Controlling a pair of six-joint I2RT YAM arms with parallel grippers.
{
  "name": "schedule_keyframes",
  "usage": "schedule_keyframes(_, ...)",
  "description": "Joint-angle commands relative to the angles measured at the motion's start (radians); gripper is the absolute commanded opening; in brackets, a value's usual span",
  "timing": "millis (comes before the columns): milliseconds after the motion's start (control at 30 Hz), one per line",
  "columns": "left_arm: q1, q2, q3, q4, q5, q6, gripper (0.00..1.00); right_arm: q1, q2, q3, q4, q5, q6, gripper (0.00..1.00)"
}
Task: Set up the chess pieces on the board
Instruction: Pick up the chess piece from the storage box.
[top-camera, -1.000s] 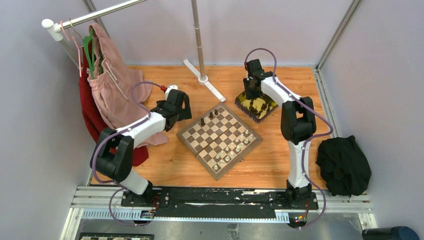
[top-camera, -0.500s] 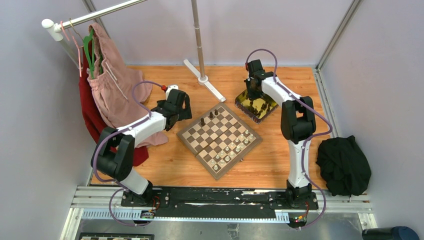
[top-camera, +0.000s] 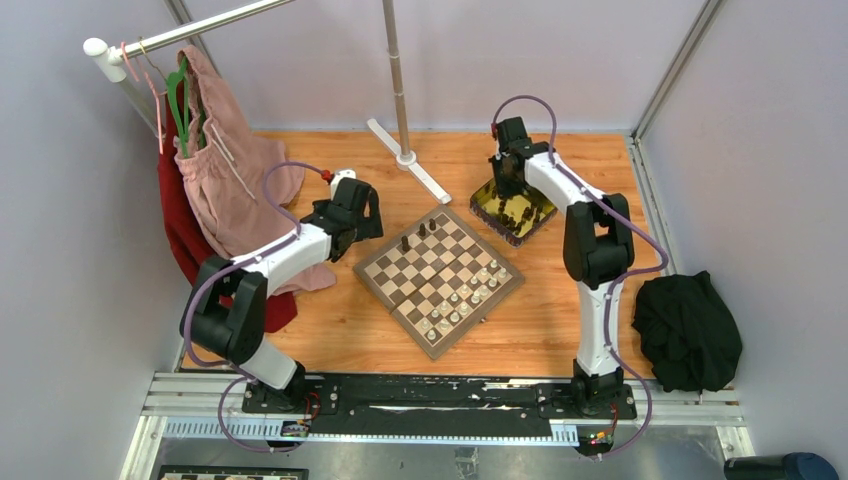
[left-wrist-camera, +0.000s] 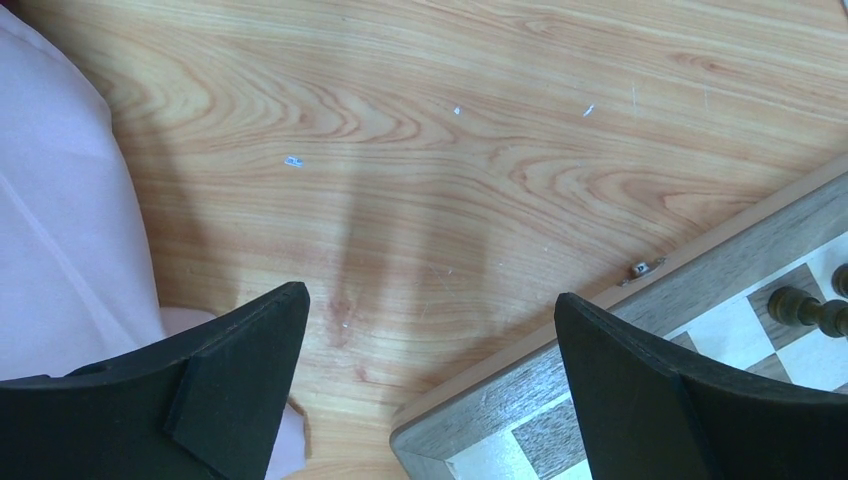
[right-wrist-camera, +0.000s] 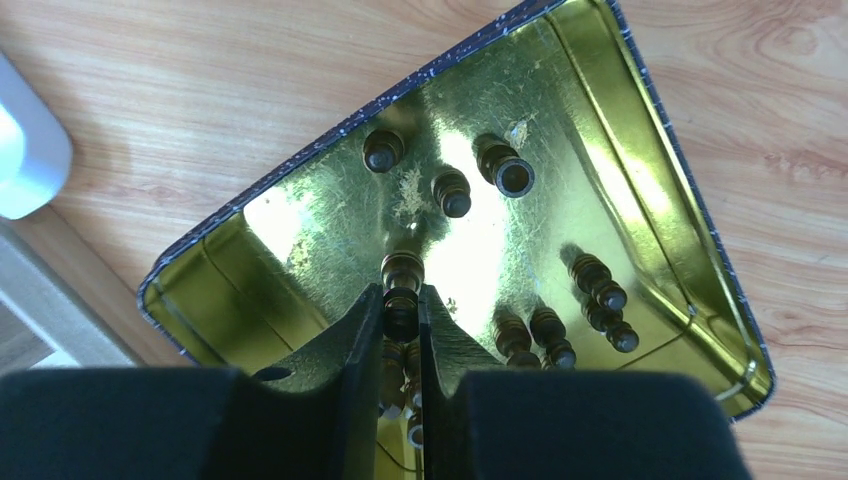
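No writing, label, brand or number can be read anywhere.

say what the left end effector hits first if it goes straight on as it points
Likely the bare table, just beside the board's edge; nothing lies between the fingers of the open left end effector.

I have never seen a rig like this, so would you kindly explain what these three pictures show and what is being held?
Two white-and-black robot arms work at a wooden table. One picture looks down from overhead; the other two come from cameras on each wrist. A brown-and-cream wooden chessboard carries pale cream chessmen and a few dark ones. The left gripper hangs open beside the board. The right gripper is shut on a dark brown chess piece inside the yellow-gold square tin.
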Motion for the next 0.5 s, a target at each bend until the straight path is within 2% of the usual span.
schedule_keyframes(0, -0.007, -0.052, 0.006, -0.013, -0.019, -0.004, 1.0, -0.01, -0.095, 0.008, -0.016, -0.019, -0.005, 0.0)
schedule_keyframes(267, -0.007, -0.103, -0.01, -0.027, -0.027, -0.005, 1.0, 0.003, -0.167, -0.018, -0.001, -0.036, -0.008, 0.0)
schedule_keyframes(467, -0.007, -0.135, -0.019, -0.034, -0.036, -0.011, 1.0, 0.092, -0.225, -0.001, -0.021, -0.046, -0.048, 0.0)
